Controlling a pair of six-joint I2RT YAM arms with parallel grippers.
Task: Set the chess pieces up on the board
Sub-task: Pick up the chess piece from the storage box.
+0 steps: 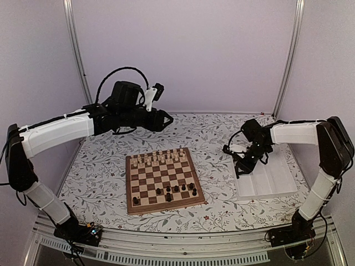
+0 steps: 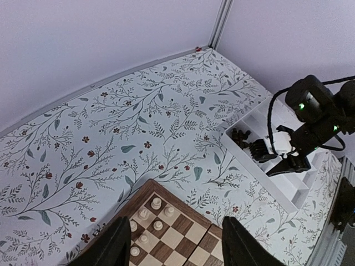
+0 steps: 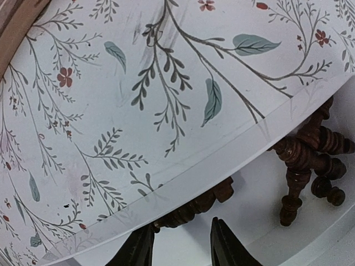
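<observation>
left gripper (image 2: 175,244) raised behind board (image 1: 128,188), jaws apart | right gripper (image 3: 180,244) low in tray (image 1: 272,185), jaws apart

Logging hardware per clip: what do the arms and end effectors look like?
Both arms: white shells on long links, black joints. A looping black cable and white bracket sit on the left arm behind the black left end effector. On the right arm, the black right end effector shows green lights.
</observation>
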